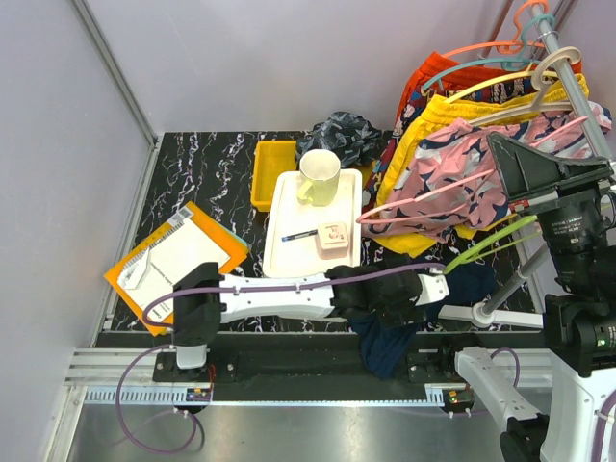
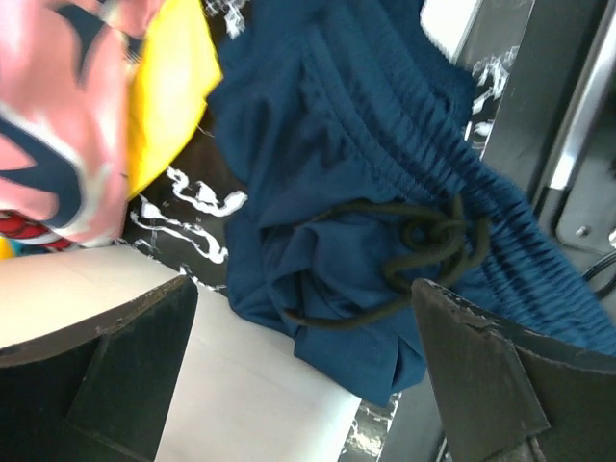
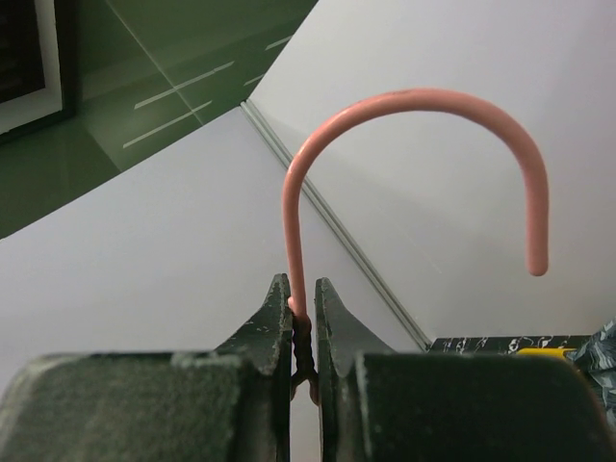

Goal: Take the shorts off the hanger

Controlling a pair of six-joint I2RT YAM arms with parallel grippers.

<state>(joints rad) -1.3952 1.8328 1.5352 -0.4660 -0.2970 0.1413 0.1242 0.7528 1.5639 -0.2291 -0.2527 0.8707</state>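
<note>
The plain navy shorts [image 1: 385, 345] lie bunched at the table's front edge, off any hanger. In the left wrist view their waistband and dark drawstring [image 2: 385, 192] fill the middle. My left gripper [image 1: 423, 300] hovers just above them, open and empty, with the cloth between and beyond its fingers [image 2: 500, 375]. A dark plastic bag lies crumpled at the back of the table. My right gripper [image 1: 497, 146] is shut on the neck of a pink hanger [image 3: 300, 241], which is empty, in front of the pink-and-navy floral pair [image 1: 452, 183].
A rack at the right holds yellow shorts [image 1: 438, 120], red-orange shorts [image 1: 430, 72] and several hangers. A green hanger [image 1: 491, 245] hangs low by the rack pole. A white tray [image 1: 289, 241] with a mug, a yellow bin [image 1: 269, 173] and an orange clipboard [image 1: 178, 260] stand on the table.
</note>
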